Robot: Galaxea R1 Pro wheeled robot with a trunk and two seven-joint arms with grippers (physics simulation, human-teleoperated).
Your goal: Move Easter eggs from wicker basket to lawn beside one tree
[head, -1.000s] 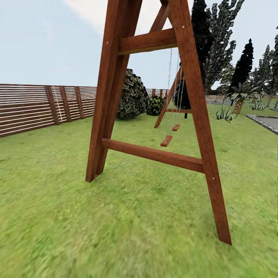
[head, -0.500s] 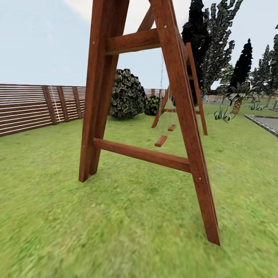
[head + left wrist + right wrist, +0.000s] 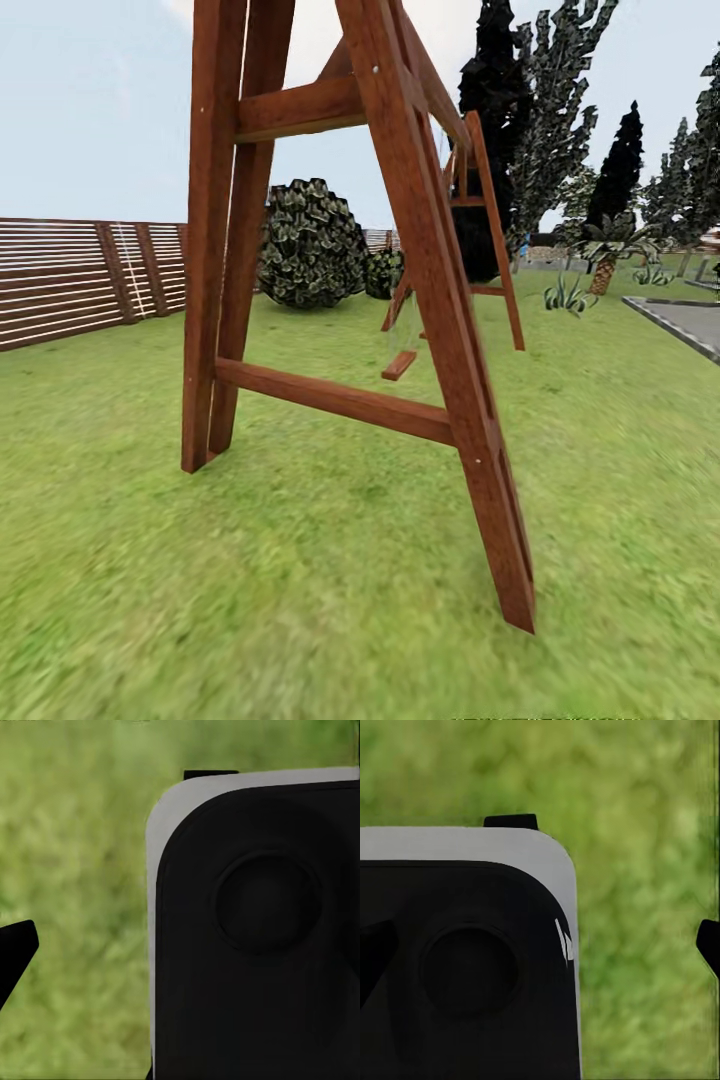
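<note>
Head view, robot in transit across the garden. Landmark: a tall A-shaped swing frame of reddish-brown timber, standing on the wide lawn of mottled green grass; its near legs are joined by two cross-rails, one high and one low; a second A-frame of the same timber shows behind it, and two small wooden swing seats hang between the pair.

Left of the swing frame: one dark brown fence of horizontal wooden slats. Behind the frame: two rounded dark green shrubs, the larger nearer, the smaller half hidden behind it. Right of and beyond the frame: one tree with a jagged dark green crown mottled with pale spots, beside an all-black columnar tree; further crowns stand farther right; one short palm; a grey paved edge.

Neither eggs nor basket can be located from this position; which way they lie from either end effector, and which arm is nearer, cannot be judged. The mottled tree lies ahead and to the right, past the swing frame, well apart from the robot; it is a plausible goal for the eggs.

Wrist views: each looks down on blurred grass past a black, grey-edged housing of the robot's body; a dark tip shows at each picture's margin; whether either end effector is spread or closed, or carries anything, cannot be told.
</note>
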